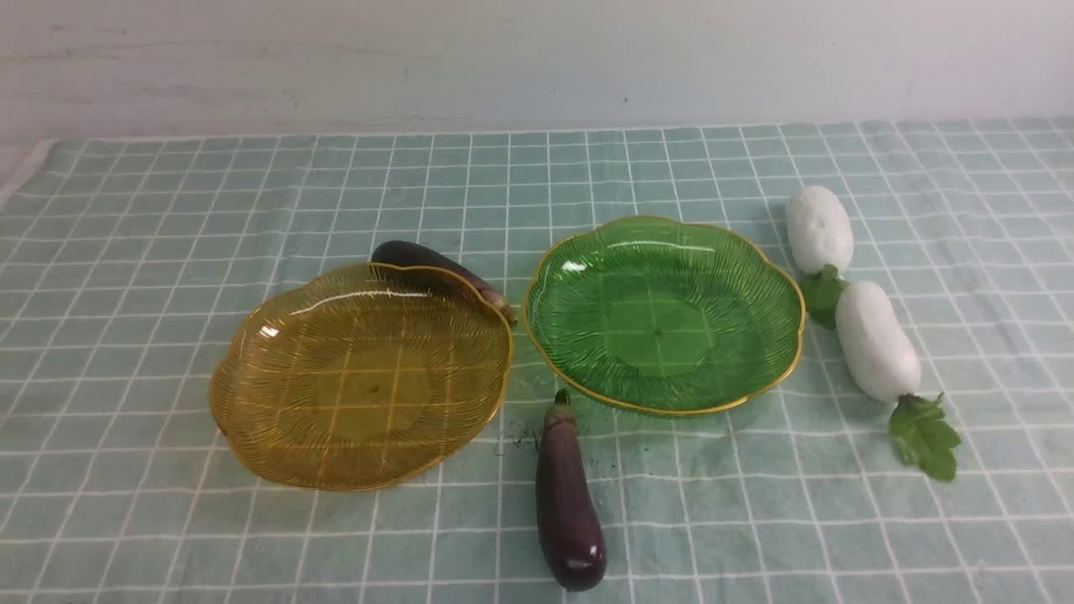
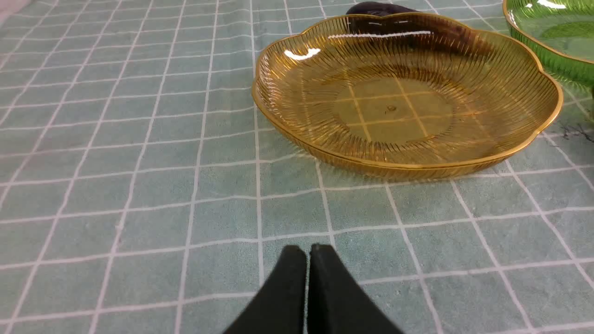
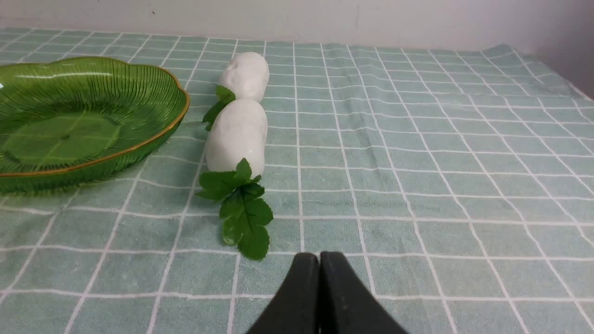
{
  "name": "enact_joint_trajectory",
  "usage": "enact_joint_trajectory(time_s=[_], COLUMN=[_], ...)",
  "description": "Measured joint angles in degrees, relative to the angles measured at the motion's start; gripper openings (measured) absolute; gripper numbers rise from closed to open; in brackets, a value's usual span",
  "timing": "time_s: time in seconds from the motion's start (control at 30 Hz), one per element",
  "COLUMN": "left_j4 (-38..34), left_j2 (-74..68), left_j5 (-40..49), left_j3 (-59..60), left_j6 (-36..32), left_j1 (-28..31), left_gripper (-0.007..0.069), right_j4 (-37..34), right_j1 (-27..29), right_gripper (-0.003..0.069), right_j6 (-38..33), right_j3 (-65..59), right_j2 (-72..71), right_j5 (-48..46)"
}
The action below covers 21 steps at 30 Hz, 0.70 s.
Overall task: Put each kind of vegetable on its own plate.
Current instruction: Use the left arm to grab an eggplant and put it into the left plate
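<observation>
An amber plate [image 1: 252, 394] and a green plate [image 1: 755, 277] sit side by side, both empty. One purple eggplant [image 1: 569, 503] lies in front of the gap between them. A second eggplant [image 1: 419, 256] lies behind the amber plate, partly hidden by its rim. Two white radishes lie in a line right of the green plate, the far radish [image 1: 818, 228] and the near radish [image 1: 875, 340], each with green leaves. Neither arm shows in the front view. My left gripper [image 2: 308, 248] is shut and empty, short of the amber plate [image 2: 297, 139]. My right gripper [image 3: 319, 255] is shut and empty, just short of the near radish [image 3: 236, 137].
A teal checked cloth [image 1: 168, 210] covers the table up to a pale wall [image 1: 537, 59] at the back. The cloth's left edge [image 1: 21, 172] shows at the far left. A few dark specks [image 1: 524, 436] lie on the cloth near the front eggplant's stem.
</observation>
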<state>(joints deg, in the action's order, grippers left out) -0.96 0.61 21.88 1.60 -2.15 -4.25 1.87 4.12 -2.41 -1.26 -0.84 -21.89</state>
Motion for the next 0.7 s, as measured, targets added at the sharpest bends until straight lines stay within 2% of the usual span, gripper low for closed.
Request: enact_joint_trajectory(time_s=[0.57, 0.7], left_j4=[0.08, -8.92], left_j2=[0.00, 0.00], left_j5=[-1.84, -10.93], left_j3=[0.03, 0.03], left_j6=[0.64, 6.58], left_j1=[0.00, 0.00], left_gripper=[-0.0008, -0.0008], right_j4=[0.00, 0.00], right_j1=[0.00, 0.00], right_gripper=[-0.0015, -0.0015], right_j6=[0.00, 0.00], right_j3=[0.00, 0.00], right_j2=[0.00, 0.00], right_j5=[0.00, 0.00])
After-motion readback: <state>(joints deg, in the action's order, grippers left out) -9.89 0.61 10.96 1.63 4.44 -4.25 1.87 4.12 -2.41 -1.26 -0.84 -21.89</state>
